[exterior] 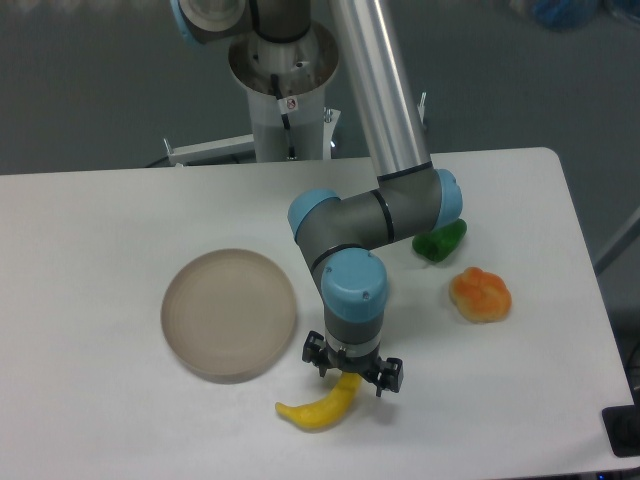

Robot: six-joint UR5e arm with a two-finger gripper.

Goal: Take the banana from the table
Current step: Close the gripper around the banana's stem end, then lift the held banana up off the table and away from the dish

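Camera: one banana [318, 408], one pincer [352, 375], one plate [229, 312].

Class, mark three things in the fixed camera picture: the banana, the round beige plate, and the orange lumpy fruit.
banana [318, 410]: fixed camera view, on the middle of its yellow curve.
round beige plate [229, 314]: fixed camera view, on its bare centre.
orange lumpy fruit [481, 294]: fixed camera view, on the middle of its top.

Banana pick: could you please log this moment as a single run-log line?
phase: approach | gripper: above upper end of banana, jaw state unclear | banana: lying on table | plate: beside, empty
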